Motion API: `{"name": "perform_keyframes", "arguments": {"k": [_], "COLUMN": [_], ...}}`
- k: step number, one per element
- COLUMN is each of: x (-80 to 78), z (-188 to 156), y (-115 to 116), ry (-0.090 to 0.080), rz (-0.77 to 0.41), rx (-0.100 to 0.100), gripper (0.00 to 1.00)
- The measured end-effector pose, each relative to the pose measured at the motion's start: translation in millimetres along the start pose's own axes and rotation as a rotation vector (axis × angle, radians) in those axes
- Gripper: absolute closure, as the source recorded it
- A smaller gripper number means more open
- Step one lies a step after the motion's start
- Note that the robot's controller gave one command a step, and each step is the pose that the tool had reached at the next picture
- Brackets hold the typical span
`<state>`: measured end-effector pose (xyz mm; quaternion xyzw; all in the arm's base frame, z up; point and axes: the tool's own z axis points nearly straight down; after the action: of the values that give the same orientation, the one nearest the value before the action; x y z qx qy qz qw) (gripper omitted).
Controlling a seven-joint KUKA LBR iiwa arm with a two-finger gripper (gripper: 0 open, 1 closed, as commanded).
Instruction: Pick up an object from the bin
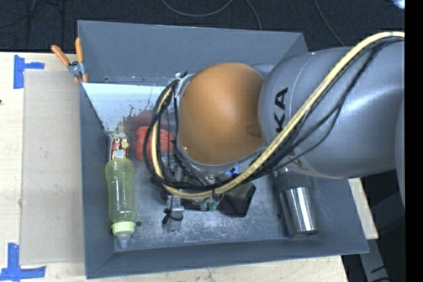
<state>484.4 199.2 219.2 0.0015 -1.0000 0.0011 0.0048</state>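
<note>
My gripper [173, 214] reaches down from under the orange dome to the bin floor near the front, left of centre. Nothing shows in its grasp. A clear yellow-green plastic bottle [121, 191] lies lengthwise along the bin's left wall, cap toward the front, a short way left of the gripper. Just right of the gripper a flat black object [238, 201] lies partly hidden under the arm. Behind the gripper, a red object [146, 136] shows beside the cables, mostly covered.
A shiny metal cylinder [297, 209] lies near the front right of the bin. The arm and its dome cover the bin's middle and right. Bare floor lies between the bottle and the gripper.
</note>
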Motion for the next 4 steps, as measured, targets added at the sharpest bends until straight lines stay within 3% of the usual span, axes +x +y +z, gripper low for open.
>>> {"name": "perform_keyframes", "arguments": {"k": [1,2,3,4], "x": [-2.0,-31.7,-44.7,-62.0], "z": [-4.1,58.9,141.2,152.9], "y": [-1.4,-28.9,-86.2,-94.9], "ry": [-0.007,-0.008,-0.009,-0.005], "rz": [0.005,0.090,0.165,0.395], "rx": [-0.001,-0.002,-0.003,-0.003], "gripper": [0.00,0.00,0.00,0.00]}}
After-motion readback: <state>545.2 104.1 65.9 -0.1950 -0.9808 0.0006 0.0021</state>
